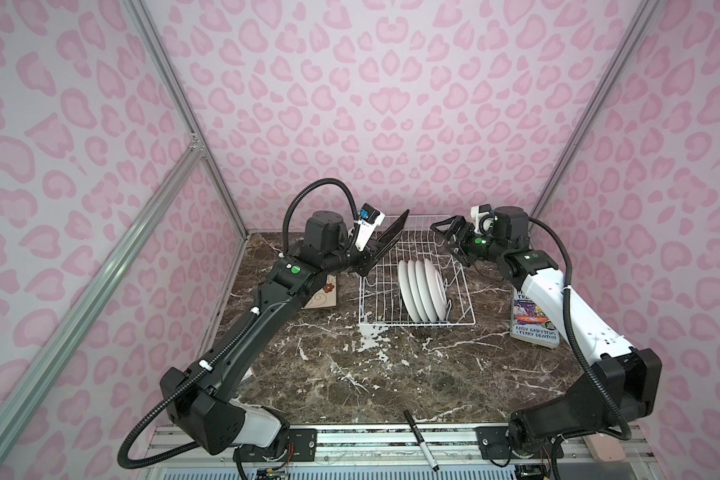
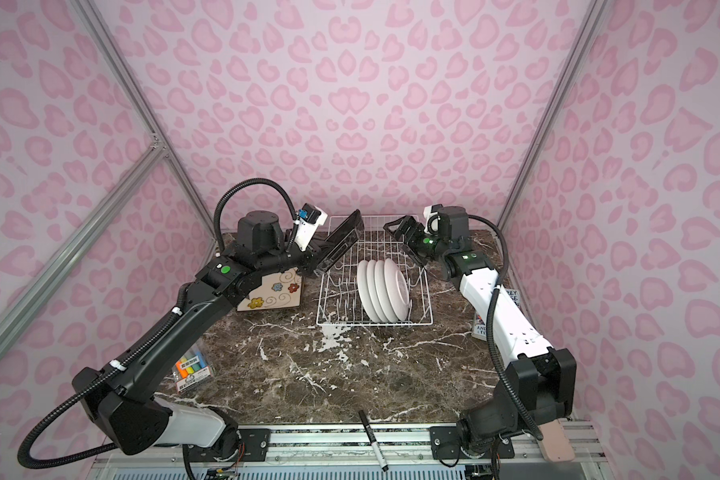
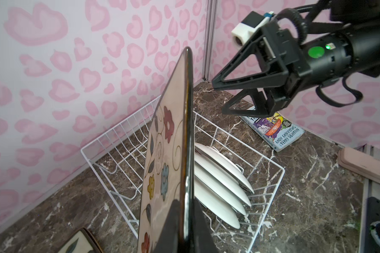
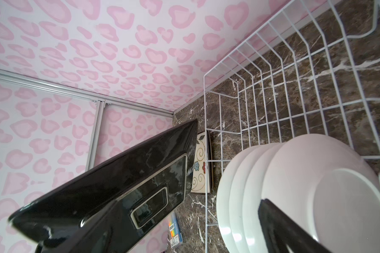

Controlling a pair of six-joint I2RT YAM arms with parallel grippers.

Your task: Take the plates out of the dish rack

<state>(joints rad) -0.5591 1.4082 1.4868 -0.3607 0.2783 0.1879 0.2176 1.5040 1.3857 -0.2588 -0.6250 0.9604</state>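
left gripper (image 1: pixel 366 259) pinches a square plate (image 1: pixel 389 241) over the dish rack (image 1: pixel 416 323); right gripper (image 1: pixel 449 241) gapes wide, empty

Four round plates (image 1: pixel 422 291), two square plates (image 2: pixel 275 291)

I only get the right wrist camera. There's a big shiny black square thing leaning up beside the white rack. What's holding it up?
Observer: That's the dark back of a square plate. The left gripper is shut on its edge and holds it tilted beside the dish rack.
Operator: Ooh! And my gripper, is it holding anything?
Observer: No. The left wrist view shows the right gripper open and empty, up near the rack's far right corner.
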